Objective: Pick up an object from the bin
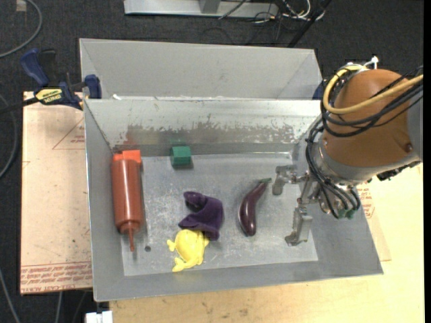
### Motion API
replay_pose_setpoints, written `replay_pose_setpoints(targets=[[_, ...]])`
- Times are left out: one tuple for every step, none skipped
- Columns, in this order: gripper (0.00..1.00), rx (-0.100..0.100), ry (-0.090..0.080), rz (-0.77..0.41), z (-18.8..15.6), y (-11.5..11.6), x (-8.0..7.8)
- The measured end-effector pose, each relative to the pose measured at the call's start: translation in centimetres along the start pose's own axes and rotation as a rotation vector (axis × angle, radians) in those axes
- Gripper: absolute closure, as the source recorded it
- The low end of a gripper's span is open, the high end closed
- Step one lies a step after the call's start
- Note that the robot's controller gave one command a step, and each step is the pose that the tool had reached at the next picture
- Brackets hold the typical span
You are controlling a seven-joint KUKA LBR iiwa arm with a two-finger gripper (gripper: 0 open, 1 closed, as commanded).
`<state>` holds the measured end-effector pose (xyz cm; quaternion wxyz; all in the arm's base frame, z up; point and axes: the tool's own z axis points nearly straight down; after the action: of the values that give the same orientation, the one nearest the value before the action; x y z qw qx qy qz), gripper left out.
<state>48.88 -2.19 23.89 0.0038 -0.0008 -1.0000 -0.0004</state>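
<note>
Claw spread and empty beside a toy aubergine

The claw (289, 206) hangs low at the grey metal bin's (202, 123) arm side, fingers wide apart, pinching nothing. The dark purple, curved plastic aubergine (249, 210) lies just beside it toward the bin's middle, its long axis roughly parallel to the finger line.

We look down on the bin (202, 120) from above and somewhat to one side. Its far wall faces us as a broad grey slope, while its near wall shows as a narrow band. We stand close: the bin sits mid-view and takes up most of the width, with dark floor (54, 19) beyond its far rim. The arm (367, 123) enters over the bin's right wall, and its tool (288, 210) hangs inside the bin, near that wall.
</note>
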Motion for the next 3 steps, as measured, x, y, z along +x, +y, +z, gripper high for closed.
replay_pose_setpoints(targets=[[0.0, 0.0, -0.008, -0.001, -0.4, 0.0, -0.1], [0.0, 0.001, -0.012, 0.041, 0.6, 0.4, -1.4], [0.0, 0.0, -0.013, 0.071, 1.5, 0.8, -2.4]])
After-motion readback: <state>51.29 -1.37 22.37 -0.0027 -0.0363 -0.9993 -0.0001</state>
